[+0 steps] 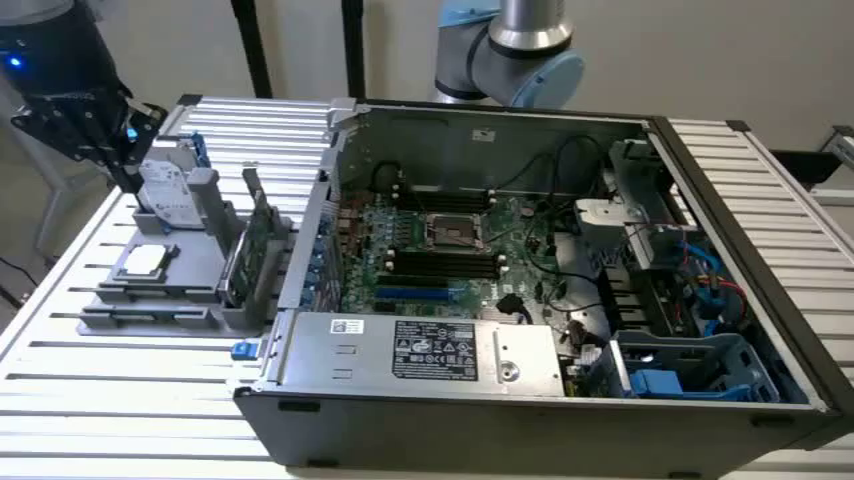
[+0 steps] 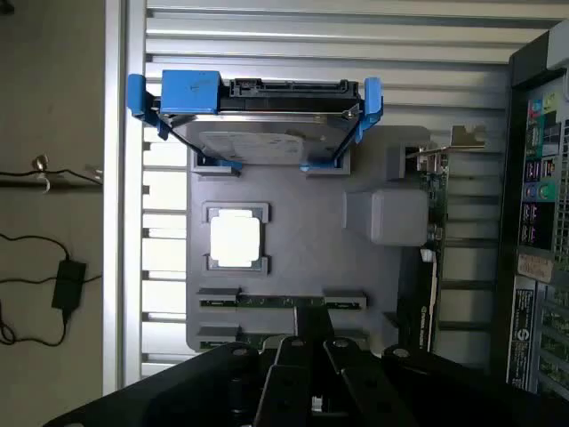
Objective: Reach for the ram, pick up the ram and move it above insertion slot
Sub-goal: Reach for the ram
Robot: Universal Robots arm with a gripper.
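Tabletop (image 1: 80,400) of slatted aluminium. An open computer case (image 1: 534,400) stands on it, motherboard exposed. Just beside the case, on the exterior view's left, is a grey fixture (image 2: 311,258). It holds a hard drive (image 2: 262,120) with blue rails, an upright expansion card (image 2: 433,267) on the side nearest the case, and a processor chip (image 2: 236,240). The ram (image 2: 280,302) sits edge-up in a fixture slot at the end opposite the drive. The pincer (image 2: 311,336) hangs above the fixture, fingers pressed together, holding nothing.
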